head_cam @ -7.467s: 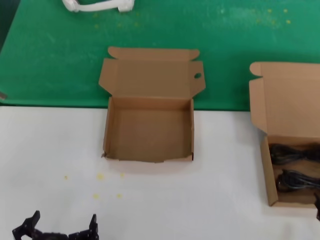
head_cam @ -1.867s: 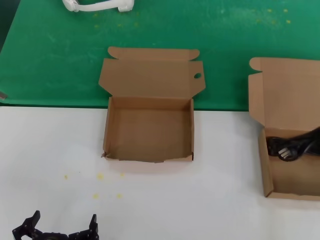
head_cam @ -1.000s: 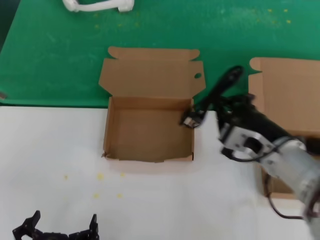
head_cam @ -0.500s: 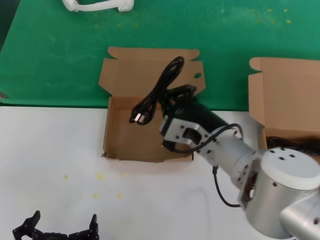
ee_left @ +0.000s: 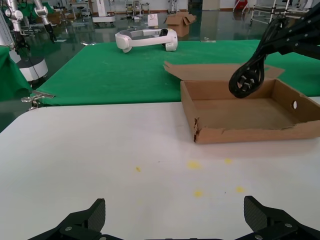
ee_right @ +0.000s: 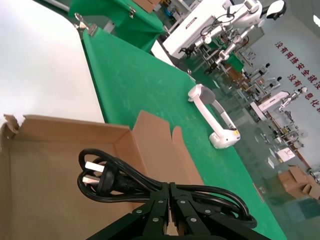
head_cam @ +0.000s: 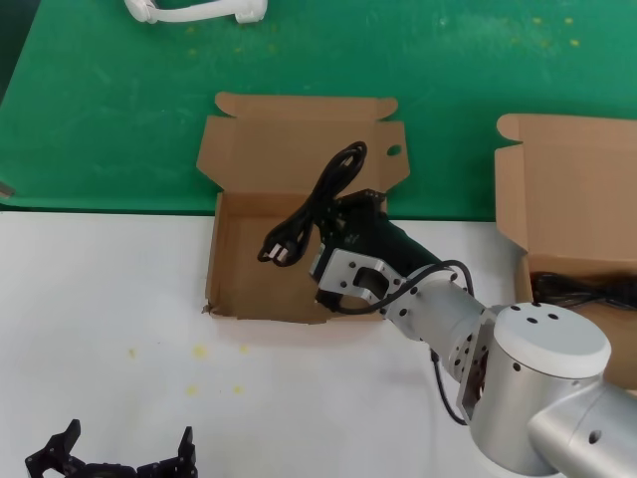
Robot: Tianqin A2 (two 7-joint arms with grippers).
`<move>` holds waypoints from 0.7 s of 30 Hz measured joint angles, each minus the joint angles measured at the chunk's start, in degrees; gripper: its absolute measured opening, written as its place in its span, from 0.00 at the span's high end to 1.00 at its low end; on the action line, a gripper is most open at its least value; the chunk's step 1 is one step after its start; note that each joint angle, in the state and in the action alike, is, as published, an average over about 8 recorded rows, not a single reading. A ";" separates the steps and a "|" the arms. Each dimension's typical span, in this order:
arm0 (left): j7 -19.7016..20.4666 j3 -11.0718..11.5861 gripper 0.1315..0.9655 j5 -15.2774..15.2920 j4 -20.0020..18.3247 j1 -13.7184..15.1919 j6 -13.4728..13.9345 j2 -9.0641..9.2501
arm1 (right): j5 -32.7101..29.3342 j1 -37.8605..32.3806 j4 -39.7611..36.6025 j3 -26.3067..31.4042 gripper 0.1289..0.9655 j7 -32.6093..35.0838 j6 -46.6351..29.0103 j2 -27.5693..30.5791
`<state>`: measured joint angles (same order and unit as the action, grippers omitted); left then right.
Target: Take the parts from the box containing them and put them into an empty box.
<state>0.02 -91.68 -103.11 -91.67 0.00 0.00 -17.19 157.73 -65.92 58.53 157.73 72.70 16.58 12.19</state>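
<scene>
The left gripper (head_cam: 119,460) idles at seven o'clock, spread wide. The right gripper (head_cam: 350,221) clamps a cable (head_cam: 311,204) above the empty box (head_cam: 224,264); it should lower centrally, then release. The source box (head_cam: 513,189) sits at three o'clock.

A white tabletop (head_cam: 100,289) meets a green cloth (head_cam: 468,70) behind it. An open cardboard box with an oval lid hole (head_cam: 231,284) straddles that seam. Right of this box sits a second open cardboard box (head_cam: 567,189). Behind the first box, on the cloth, lies a white headset (head_cam: 194,10).
</scene>
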 joint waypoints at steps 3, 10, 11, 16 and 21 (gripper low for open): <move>0.00 0.00 0.00 0.00 0.00 0.00 0.00 0.00 | 0.00 0.00 -0.22 0.00 0.97 -0.04 0.19 0.27; 0.00 0.00 0.00 0.00 0.00 0.00 0.00 0.00 | 0.00 0.48 1.35 0.00 0.91 -0.20 0.87 1.82; 0.00 0.00 0.00 0.00 0.00 0.00 0.00 0.00 | 0.00 0.59 1.70 0.00 0.90 -0.22 0.98 2.11; 0.00 0.00 0.00 0.00 0.00 0.00 0.00 0.00 | 0.00 1.01 3.83 0.00 0.90 -0.38 1.64 3.80; 0.00 0.00 0.00 0.00 0.00 0.00 0.00 0.00 | 0.00 1.21 7.84 0.00 0.80 -1.00 3.23 6.61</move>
<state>0.02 -91.68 -103.11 -91.67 0.00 0.00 -17.19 157.73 -64.71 66.37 157.73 71.70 19.81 18.80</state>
